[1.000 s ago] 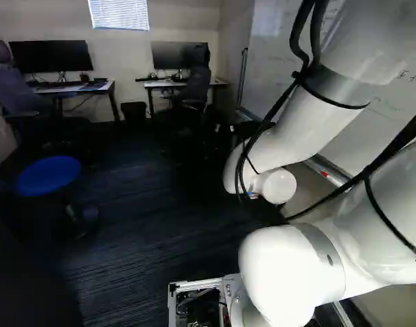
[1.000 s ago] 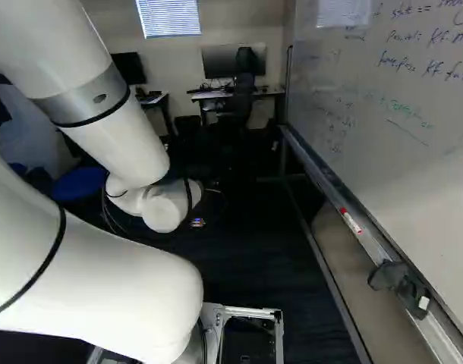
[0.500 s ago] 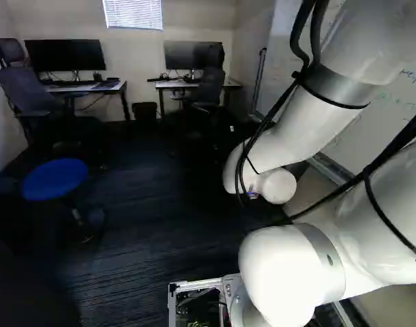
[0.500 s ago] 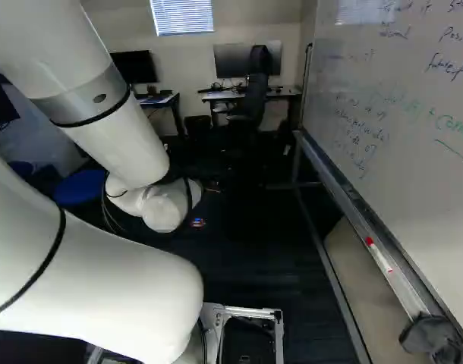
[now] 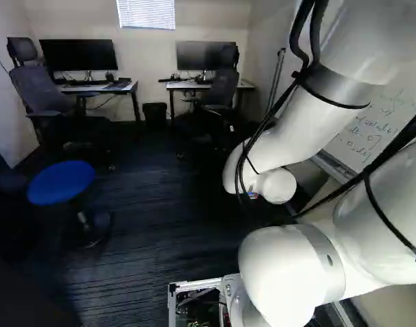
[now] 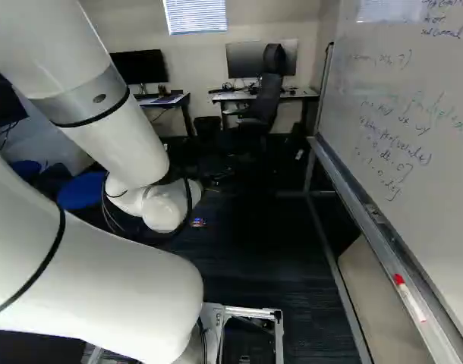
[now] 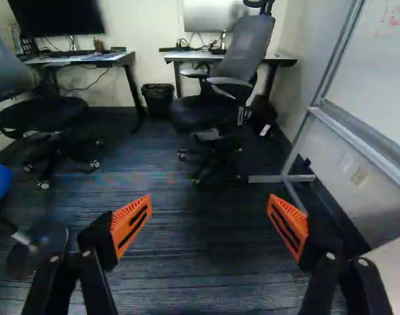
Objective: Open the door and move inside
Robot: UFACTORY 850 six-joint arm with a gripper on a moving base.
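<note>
Held the pincer (image 7: 209,205) wide open, with nothing gripped or touched between its orange pads (image 7: 130,224).
Faced out over the dark striped carpet (image 7: 193,262) toward an office chair (image 7: 242,49) near a desk (image 7: 279,60), with a waste bin (image 7: 158,100) just beside that chair. Reached forward with the white arm (image 5: 290,139), well apart from the blue stool (image 5: 61,182) at the left of the left base view. Ran beside a whiteboard (image 6: 414,83) at the right of the right base view, with a red-capped marker (image 6: 411,299) on its ledge. Could not tell the door's place from any view.
</note>
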